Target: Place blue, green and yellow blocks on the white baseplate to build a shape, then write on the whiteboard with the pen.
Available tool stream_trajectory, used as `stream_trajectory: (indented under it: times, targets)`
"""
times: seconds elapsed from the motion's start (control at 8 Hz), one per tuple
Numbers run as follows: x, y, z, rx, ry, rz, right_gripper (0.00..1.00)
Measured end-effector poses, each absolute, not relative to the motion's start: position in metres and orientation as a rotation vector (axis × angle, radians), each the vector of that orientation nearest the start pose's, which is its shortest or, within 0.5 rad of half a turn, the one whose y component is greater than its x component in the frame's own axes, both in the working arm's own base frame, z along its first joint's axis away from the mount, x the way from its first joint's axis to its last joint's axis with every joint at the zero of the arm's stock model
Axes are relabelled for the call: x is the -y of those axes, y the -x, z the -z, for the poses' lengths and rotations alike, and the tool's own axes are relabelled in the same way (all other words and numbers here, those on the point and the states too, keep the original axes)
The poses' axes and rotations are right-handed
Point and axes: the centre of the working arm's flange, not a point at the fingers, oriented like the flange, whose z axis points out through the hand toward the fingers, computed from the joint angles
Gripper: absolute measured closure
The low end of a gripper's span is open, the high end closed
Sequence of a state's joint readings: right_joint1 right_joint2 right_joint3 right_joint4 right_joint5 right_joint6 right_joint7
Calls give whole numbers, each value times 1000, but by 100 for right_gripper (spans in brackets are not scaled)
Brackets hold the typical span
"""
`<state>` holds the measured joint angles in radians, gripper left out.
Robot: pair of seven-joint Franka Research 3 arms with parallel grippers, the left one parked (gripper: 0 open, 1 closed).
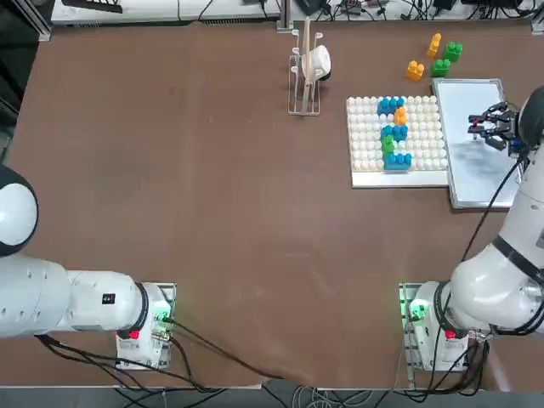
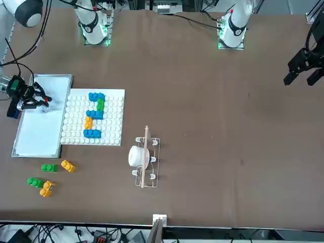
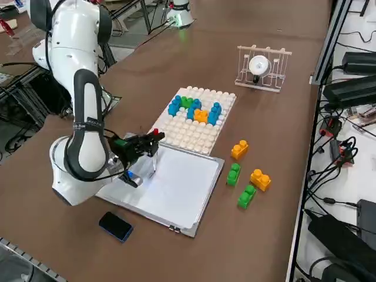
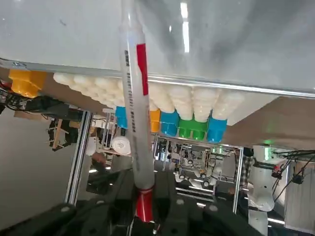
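- Pen (image 4: 135,98) pinched at its red end by the right gripper (image 1: 491,127), fingers pressed together on the barrel; in the wrist view the barrel runs straight out from the fingers to the whiteboard (image 1: 476,102).
- Long axis of the pen looks steep in the side view, its other end toward the board; whether the tip touches the board I cannot tell.
- Gripper hangs over the whiteboard's middle; the board lies flat, touching the white baseplate (image 1: 365,127) along one long edge.
- Blocks (image 1: 393,132) stand pressed on the baseplate in a blue, green and yellow figure; the building part looks done, judging by that.
- Spare green and yellow bricks (image 1: 438,55) lie loose on the table beyond the board's far end.
- Board surface is bare of marks so far as visible, so writing seems the step in hand.
- Brown table (image 1: 187,212); a wire rack (image 1: 304,72) holding a white cup stands well apart; a dark oval object (image 3: 116,225) lies near the board's near corner.
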<state>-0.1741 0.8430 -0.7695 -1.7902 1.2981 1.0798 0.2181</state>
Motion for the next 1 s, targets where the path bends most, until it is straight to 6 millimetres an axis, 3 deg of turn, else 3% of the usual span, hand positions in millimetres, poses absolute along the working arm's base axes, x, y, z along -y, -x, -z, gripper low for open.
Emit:
stream_trajectory:
  times: [0.62, 1.0]
  targets:
    - [314, -463, -181, -1352, 1320, -812, 81]
    - [319, -463, -183, -1362, 1323, -784, 81]
